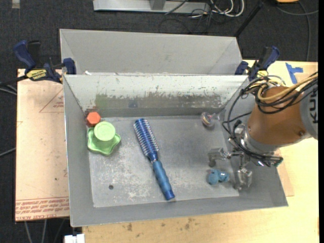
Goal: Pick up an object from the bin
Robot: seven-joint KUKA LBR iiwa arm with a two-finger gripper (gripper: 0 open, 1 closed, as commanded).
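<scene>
Fig.: gripper [230,167], fingers spread w/ nothing between, right of blue hairbrush [153,157]. Small blue lump [217,176] also right of brush, beside gripper. Green cup [104,137] left of brush.

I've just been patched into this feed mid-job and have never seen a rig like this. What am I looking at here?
One camera looks down into a grey metal bin from above and a little to one side. The arm, under its orange cover, reaches in from the right. Its gripper is low in the bin's right front corner, close beside a small blue thing. I cannot tell that it holds anything. The rest lies loose on the bin floor: a blue hairbrush in the middle, a green cup with an orange piece at the left, and a grey piece by the back wall.
</scene>
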